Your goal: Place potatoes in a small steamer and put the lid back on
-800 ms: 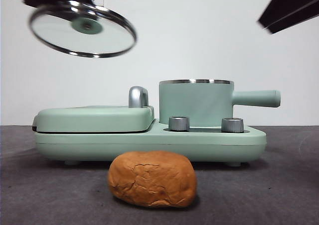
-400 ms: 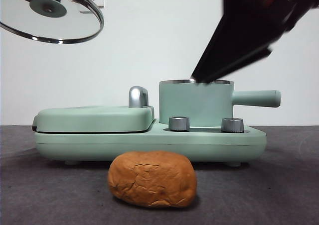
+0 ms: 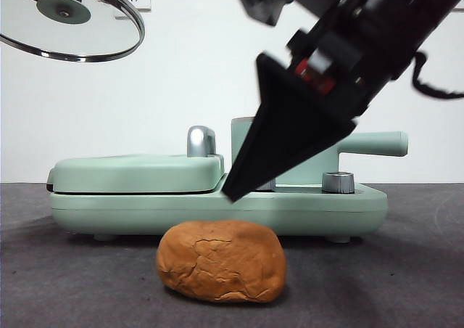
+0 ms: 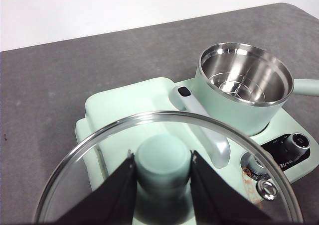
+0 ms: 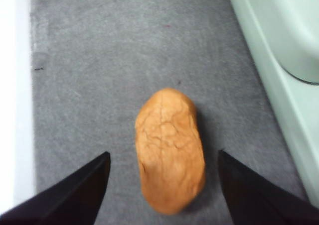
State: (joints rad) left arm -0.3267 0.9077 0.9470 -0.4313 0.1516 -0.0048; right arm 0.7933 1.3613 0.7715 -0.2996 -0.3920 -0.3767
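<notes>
Green cooker base (image 3: 217, 208) on the grey table (image 3: 72, 284), carrying the small steamer (image 4: 244, 88), uncovered, steel bowl bare. Right gripper (image 5: 162, 185): jaws spread wide, poised above the potato (image 5: 169, 148), which lies on the table between and below the two tips, untouched, in front of the base. Left gripper (image 4: 162, 185): raised well to the side of the steamer, jaws clamped on the knob of the lid (image 4: 99, 150), held aloft.

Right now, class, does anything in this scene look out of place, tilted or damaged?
Only by design. The lid hangs tilted in the air, its knob gripped by the left gripper, leaving the small steamer open and empty. The potato lies on the table, its skin cracked, under the open right gripper. Nothing is spilled.
</notes>
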